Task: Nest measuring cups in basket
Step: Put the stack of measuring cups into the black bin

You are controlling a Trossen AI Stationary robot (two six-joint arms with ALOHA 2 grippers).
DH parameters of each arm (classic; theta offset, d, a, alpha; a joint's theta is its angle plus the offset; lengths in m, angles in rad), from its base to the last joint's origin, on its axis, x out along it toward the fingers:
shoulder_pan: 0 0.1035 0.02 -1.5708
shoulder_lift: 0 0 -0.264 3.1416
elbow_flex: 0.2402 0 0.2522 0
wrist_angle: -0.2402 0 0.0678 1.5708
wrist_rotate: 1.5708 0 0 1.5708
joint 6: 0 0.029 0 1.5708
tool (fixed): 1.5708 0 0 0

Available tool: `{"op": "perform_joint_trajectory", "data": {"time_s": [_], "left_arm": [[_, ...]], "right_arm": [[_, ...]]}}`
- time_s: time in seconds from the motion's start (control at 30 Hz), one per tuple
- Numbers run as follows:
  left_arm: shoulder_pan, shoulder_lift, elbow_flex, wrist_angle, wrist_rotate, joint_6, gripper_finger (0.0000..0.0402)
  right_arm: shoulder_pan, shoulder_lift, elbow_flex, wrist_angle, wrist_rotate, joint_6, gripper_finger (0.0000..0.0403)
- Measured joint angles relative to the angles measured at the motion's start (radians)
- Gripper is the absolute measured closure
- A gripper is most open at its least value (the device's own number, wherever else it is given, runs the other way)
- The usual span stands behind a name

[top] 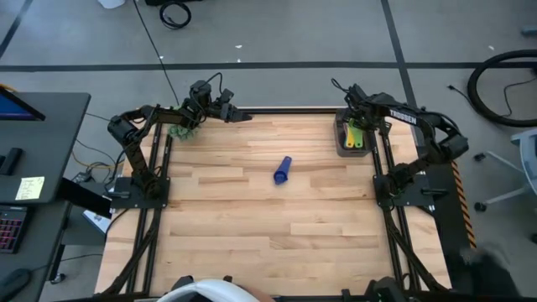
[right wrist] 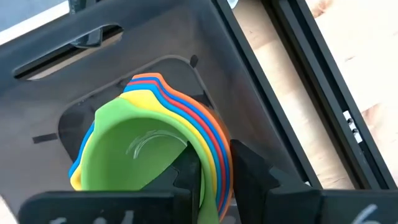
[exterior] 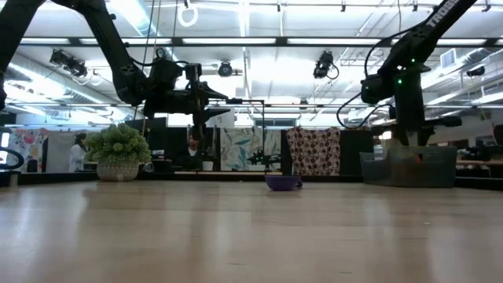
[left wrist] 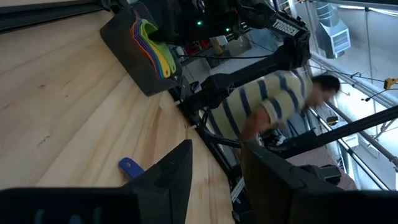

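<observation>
The dark grey basket (top: 341, 137) sits at the table's far right, with several measuring cups nested in it; the green cup (right wrist: 134, 149) is innermost, with yellow, blue, red and orange rims around it. My right gripper (right wrist: 214, 180) reaches down into the basket, shut on the green cup. One darker blue cup (top: 283, 170) lies alone on the table's middle, also visible in the low view (exterior: 283, 182). My left gripper (left wrist: 214, 177) hovers open and empty above the far edge, left of centre. My right gripper comes from above, pointing down into the basket. Its two fingers (right wrist: 186, 174) stand either side of the green cup's handle end (right wrist: 208, 202), where the rim runs into the handle, and pinch it. The cup sits nested in the stack in the basket.
A fuzzy green plant ball (top: 180, 130) in a pot stands at the far left corner, beside the left arm. A person in a striped shirt (left wrist: 280, 106) stands beyond the table's right side. Bare wood lies all around the blue cup.
</observation>
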Motion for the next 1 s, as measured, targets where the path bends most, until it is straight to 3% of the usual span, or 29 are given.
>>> {"op": "perform_joint_trajectory", "data": {"time_s": [0.53, 0.77, 1.0], "left_arm": [[0.0, 0.0, 0.0, 0.0, -0.012, 0.0, 0.026], [0.0, 0.0, 0.0, 0.0, -0.011, -0.001, 0.026], [-0.001, 0.0, 0.0, 0.0, -0.011, 0.0, 0.026]], "right_arm": [[0.0, 0.038, 0.001, -0.002, -0.018, 0.001, 0.033], [0.0, 0.043, -0.003, -0.01, -0.037, -0.008, 0.0265], [0.0, 0.038, -0.004, -0.012, -0.053, -0.028, 0.0258]]}}
